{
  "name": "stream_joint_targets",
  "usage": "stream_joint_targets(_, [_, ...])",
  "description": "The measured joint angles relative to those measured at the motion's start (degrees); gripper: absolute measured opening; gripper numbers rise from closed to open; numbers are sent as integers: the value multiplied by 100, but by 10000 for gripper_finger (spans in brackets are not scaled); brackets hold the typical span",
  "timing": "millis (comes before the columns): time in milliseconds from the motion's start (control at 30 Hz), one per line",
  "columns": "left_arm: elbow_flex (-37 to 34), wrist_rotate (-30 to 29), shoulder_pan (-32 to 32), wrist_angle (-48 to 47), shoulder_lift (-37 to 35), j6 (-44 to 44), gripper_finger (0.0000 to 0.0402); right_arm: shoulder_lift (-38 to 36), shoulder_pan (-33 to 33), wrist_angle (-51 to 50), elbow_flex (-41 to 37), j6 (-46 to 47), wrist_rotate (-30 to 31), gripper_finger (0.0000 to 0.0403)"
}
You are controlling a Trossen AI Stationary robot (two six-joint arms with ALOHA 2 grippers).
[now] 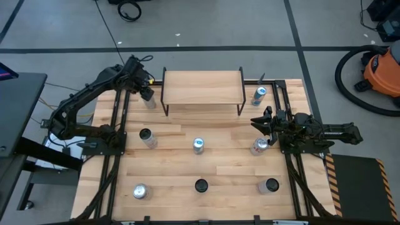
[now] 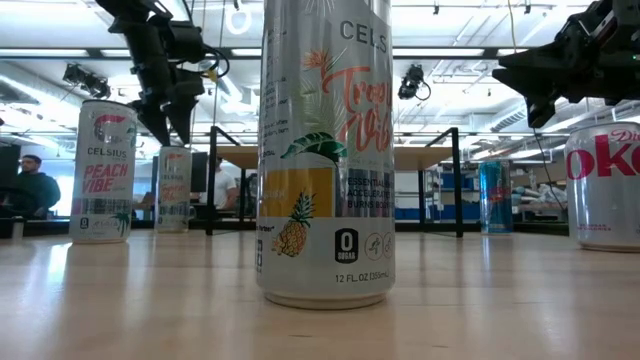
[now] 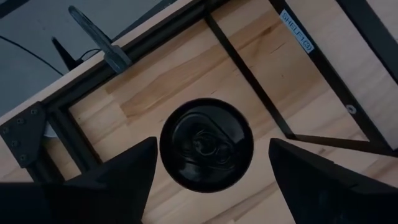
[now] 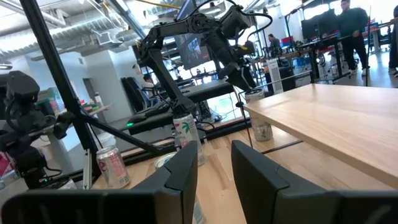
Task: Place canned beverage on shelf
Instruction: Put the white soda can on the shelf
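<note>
The shelf (image 1: 203,87), a light wooden plank on thin black legs, stands at the far middle of my desk (image 1: 219,169), and its top is bare. Just off its left end stands a can (image 1: 149,100) with a dark top, directly under my left claw (image 1: 145,91). From my left wrist I look straight down on that can (image 3: 206,144), and my two fingers (image 3: 118,171) are spread wide to either side of it, holding nothing.

My right claw (image 1: 261,122) hovers off the shelf's right front corner, above a silver can (image 1: 259,146); its fingers stand apart with a narrow gap and grip nothing. A blue can (image 1: 259,95) stands by the shelf's right end.

The desk is pale jointed wood crossed by black rails. More cans stand across its middle and front, among them a tall Celsius can (image 2: 325,150) close to the low camera.

Around the desk is a grey floor, with an orange vacuum (image 1: 382,72) to the right. Beyond is an open workshop with bright ceiling lights, where a person (image 2: 35,190) sits at the left.
</note>
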Motion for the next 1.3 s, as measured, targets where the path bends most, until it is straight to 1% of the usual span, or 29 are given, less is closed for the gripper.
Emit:
stream_joint_targets(100, [7,-13,-20,34,110,-155,312,1,0,0,0,0,0,107])
stream_joint_targets(367, [7,-10,-54,25,394,-184,312,0,2,0,0,0,0,107])
stream_joint_targets(833, [7,-2,-114,-109,453,-39,311,2,1,-7,0,0,0,107])
stream_joint_targets(933, [7,-4,-114,-130,453,-39,303,7,2,-11,0,0,0,107])
stream_joint_targets(1200, [7,-2,-111,-126,451,-40,264,7,0,-11,-1,0,0,107])
stream_joint_targets(1300, [7,-2,-111,-124,449,-8,258,7,0,-11,0,0,0,107])
